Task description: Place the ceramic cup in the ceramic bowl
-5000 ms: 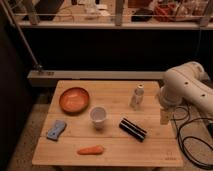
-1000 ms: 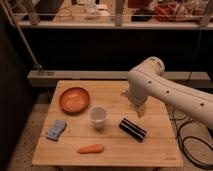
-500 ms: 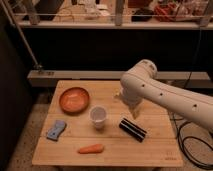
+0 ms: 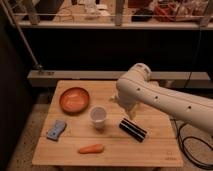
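The ceramic cup (image 4: 98, 116), small and white, stands upright near the middle of the wooden table (image 4: 155, 147). To its left and a little further back lies the ceramic bowl (image 4: 74, 99), shallow, orange and holding nothing. My gripper (image 4: 125, 108) hangs from the white arm (image 4: 160, 97) just right of the cup, above the tabletop and apart from it. It is open and holds nothing.
A black oblong object (image 4: 132, 129) lies right of the cup, below the gripper. An orange carrot (image 4: 91, 148) lies near the front edge and a blue-grey object (image 4: 56, 129) at the front left. A black cable (image 4: 186, 145) loops off the table's right side.
The arm has swung left across the table, carrying the gripper toward the cup. It now covers the pale bottle seen earlier. Cup and bowl have not moved.
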Robot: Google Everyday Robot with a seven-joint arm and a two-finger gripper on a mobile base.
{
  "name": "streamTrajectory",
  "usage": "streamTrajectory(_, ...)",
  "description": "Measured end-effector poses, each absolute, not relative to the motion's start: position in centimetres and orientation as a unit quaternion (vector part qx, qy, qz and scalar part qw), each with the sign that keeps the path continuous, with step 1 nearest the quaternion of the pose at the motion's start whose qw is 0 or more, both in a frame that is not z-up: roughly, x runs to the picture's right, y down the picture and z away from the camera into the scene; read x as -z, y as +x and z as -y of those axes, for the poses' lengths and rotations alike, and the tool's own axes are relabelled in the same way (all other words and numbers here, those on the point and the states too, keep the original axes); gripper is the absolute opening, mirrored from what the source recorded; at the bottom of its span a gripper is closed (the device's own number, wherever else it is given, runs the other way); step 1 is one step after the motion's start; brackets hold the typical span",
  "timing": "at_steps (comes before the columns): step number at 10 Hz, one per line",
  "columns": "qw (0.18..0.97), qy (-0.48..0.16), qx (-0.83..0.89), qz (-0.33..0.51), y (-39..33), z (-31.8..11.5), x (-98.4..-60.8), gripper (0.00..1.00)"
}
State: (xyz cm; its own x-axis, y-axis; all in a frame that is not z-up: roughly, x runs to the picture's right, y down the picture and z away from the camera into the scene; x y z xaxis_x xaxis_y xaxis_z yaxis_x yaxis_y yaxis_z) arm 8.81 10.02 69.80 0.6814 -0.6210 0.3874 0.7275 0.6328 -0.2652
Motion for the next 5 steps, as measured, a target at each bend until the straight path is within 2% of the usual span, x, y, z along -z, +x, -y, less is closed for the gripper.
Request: streamTrajectory(5, 0.874, -0.193, 0.418, 0.156, 7.1, -10.8, -70.5, 0.8)
